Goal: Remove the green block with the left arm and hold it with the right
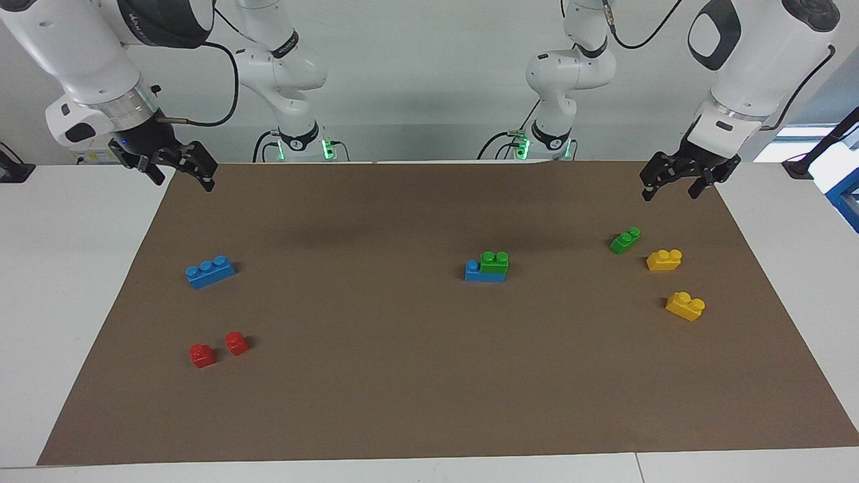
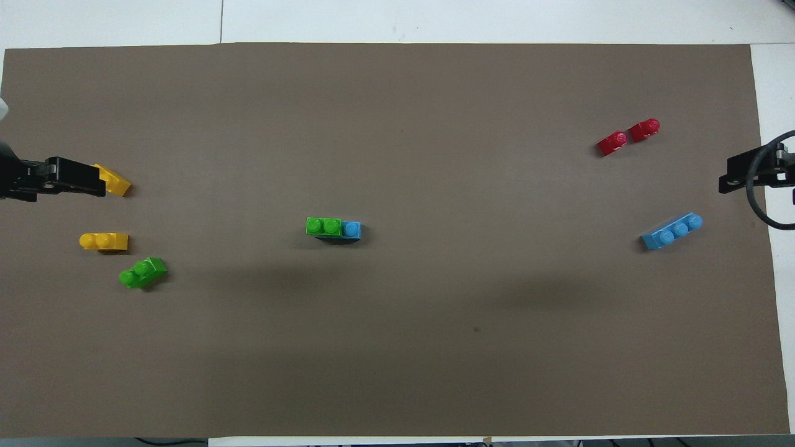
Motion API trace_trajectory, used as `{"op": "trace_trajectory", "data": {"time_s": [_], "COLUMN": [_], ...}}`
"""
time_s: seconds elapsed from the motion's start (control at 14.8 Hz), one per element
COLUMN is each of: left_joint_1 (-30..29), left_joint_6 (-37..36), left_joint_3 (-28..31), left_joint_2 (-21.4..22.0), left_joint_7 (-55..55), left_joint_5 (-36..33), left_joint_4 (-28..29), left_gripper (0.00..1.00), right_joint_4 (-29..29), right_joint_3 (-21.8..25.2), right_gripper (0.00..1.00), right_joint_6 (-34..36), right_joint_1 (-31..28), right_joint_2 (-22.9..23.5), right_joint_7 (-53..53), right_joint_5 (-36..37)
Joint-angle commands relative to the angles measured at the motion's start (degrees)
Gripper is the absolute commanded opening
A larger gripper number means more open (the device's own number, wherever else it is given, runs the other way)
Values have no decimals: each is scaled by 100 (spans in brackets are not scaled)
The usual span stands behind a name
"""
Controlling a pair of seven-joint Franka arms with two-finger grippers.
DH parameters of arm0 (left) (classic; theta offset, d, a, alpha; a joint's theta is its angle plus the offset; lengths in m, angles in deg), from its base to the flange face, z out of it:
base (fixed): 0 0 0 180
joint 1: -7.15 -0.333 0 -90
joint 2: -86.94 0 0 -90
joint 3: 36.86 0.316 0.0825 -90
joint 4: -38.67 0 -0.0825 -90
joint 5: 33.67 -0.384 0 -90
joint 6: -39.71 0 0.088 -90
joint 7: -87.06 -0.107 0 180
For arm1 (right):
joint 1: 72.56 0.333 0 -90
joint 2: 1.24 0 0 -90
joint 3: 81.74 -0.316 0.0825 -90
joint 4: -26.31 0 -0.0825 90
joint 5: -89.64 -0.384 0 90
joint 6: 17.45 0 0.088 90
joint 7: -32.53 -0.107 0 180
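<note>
White tabletop (image 1: 80,268) under a wide brown mat (image 1: 402,376), pale wall and two arm bases at twelve o'clock in the facing view. Nothing of the task done yet, judging by the layout. Green block (image 1: 494,262) found a little toward three o'clock from the mat's centre in that view, seated on a blue brick (image 1: 474,272), covering two studs and leaving one bare at the nine o'clock end. Not yet lifted, not yet touched. Left to do, by the look of it: bringing both arms in, pinning the blue brick with one and pulling the green block off with the other. Left tool (image 1: 670,194) up in the air over the mat's corner at about two o'clock, fingers spread, gripping nothing and well apart from the green block, with a darker green brick (image 1: 625,240) and two yellow bricks (image 1: 664,259) lying below it toward seven o'clock. Right tool (image 1: 186,184) over the mat's ten o'clock corner, likewise spread and empty, well apart from everything. Elsewhere, toward eight o'clock: a loose blue brick (image 1: 210,271) and two red pieces (image 1: 219,349).
</note>
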Motion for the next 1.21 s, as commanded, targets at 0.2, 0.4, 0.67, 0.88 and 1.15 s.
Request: {"op": "trace_trajectory", "data": {"time_s": [0.2, 0.4, 0.67, 0.88, 1.15], "left_joint_1": [11, 11, 20, 37, 143], "left_joint_6": [-3, -126, -135, -126, 32], "left_joint_3": [47, 47, 47, 47, -24], "left_joint_2": [42, 86, 200, 261, 341], "left_joint_7": [70, 70, 105, 262, 1517], "left_joint_5": [65, 56, 56, 56, 56], "left_joint_4": [4, 21, 21, 153, 355], "left_gripper": [100, 100, 100, 100, 100], "right_joint_4": [-162, -398, -566, -628, -698], "right_joint_3": [-44, -35, -35, -35, -35], "right_gripper": [100, 100, 100, 100, 100], "right_joint_6": [-227, 124, 63, 160, 247], "right_joint_1": [-102, -295, -437, -393, -428], "right_joint_2": [-121, -244, -297, -236, -87], "right_joint_7": [-997, -1349, -1799, -3025, -4310], "right_joint_5": [-101, -713, -812, -1179, -1795]}}
